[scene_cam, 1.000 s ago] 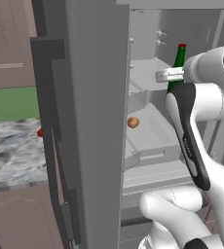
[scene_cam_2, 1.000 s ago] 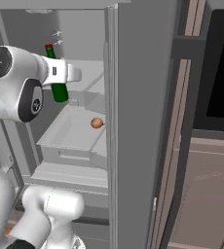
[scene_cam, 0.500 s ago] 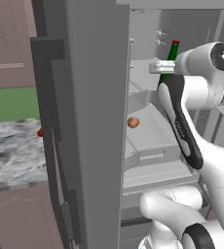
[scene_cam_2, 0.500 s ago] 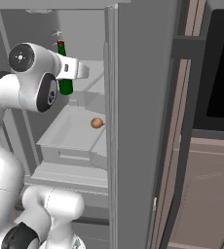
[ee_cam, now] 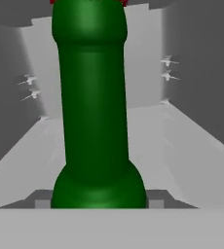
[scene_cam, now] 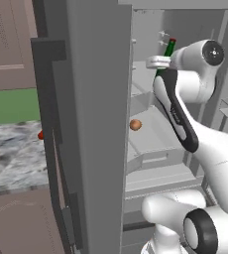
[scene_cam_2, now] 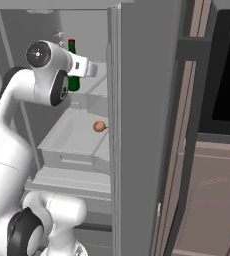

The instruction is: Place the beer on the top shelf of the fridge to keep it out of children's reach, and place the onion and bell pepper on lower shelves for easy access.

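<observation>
The beer [ee_cam: 92,112] is up inside the fridge [scene_cam: 93,124], green glass with the red cap just peeking at the top edge of the hand view. It's held close in front of the hand camera, neck pointing up toward the top of the image, over a pale grey shelf plate that I take to be the top shelf [ee_cam: 182,155]. In the left base view the bottle [scene_cam: 168,50] pokes up tilted a bit behind the arm's wrist, red cap on top. From the right base view you get the same bottle [scene_cam_2: 73,67] standing roughly upright just behind the white hand.

The gripper [scene_cam_2: 87,68] is clamped on the bottle's body, jaws pinched in against the glass. The finger tips themselves are mostly hidden by the bottle in the hand view, so I'm going by how the bottle sits fixed against the hand. Whether its base touches the shelf or hangs just above, I honestly can't tell.

Lower down, the onion [scene_cam: 135,124] is sitting on one of the lower shelves [scene_cam: 150,158], the tray-like one with the raised front lip. It's near the back left of that tray, and it shows in the right base view too [scene_cam_2: 99,126].

The bell pepper [scene_cam: 40,135] is outside the fridge, a small red bit showing on the marbled counter [scene_cam: 12,158], mostly hidden by the edge of the open fridge door [scene_cam: 49,89].
</observation>
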